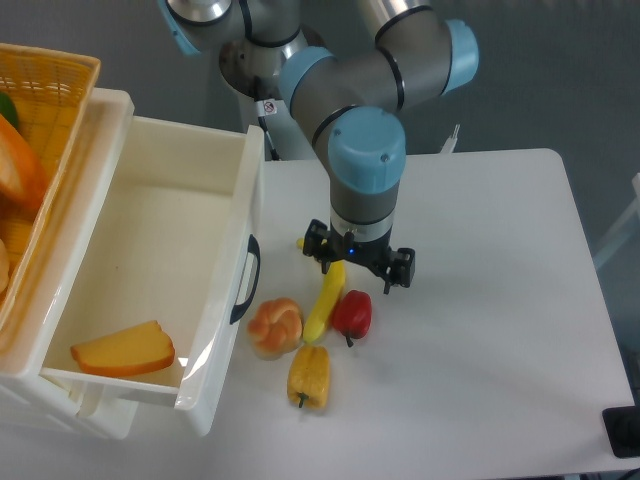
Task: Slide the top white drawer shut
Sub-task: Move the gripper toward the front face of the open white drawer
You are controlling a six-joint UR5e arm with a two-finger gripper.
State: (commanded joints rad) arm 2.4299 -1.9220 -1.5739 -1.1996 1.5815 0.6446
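Observation:
The top white drawer (232, 215) stands pulled far out of its cabinet at the left, its front panel facing right with a black arched handle (246, 279). An orange wedge of food (123, 349) lies inside it near the front corner. My gripper (357, 272) hangs open to the right of the drawer front, pointing down over the upper end of a yellow banana (325, 297). It holds nothing and is about a hand's width from the handle.
A round orange-brown bread roll, a red pepper (352, 313) and a yellow pepper (308, 375) lie on the white table just right of the drawer front. A yellow woven basket (52, 82) with fruit sits on top of the cabinet at far left.

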